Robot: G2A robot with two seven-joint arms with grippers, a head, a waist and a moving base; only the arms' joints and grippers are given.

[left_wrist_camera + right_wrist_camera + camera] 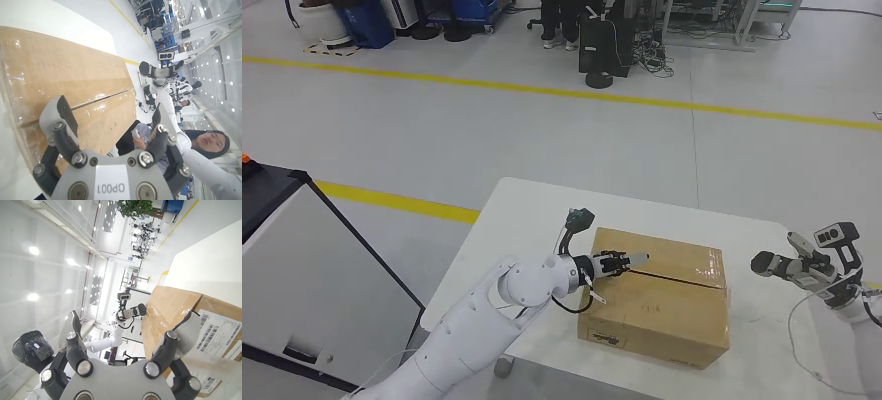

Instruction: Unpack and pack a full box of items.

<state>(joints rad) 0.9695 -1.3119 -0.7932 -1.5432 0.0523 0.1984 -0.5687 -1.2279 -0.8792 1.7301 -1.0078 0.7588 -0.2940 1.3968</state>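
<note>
Left wrist view shows the left fingers (65, 113) well apart, dark pads facing inward, with nothing between them. The left gripper (111, 111) hangs over the top of the box (66, 72), above the seam (105, 96) where the two flaps meet. I cannot tell whether a fingertip touches the cardboard. The box is shut, and clear tape (98, 107) glints along the seam. In the top view the box sits on the white table (532, 215), in its near right part, with the left gripper over the box's left end.

The right fingers (76, 323) are also spread wide and hold nothing. The right gripper (132, 321) is off the box's right end, apart from it, by the table's right edge. It faces a side of the box that bears white labels (217, 332) with barcodes.
</note>
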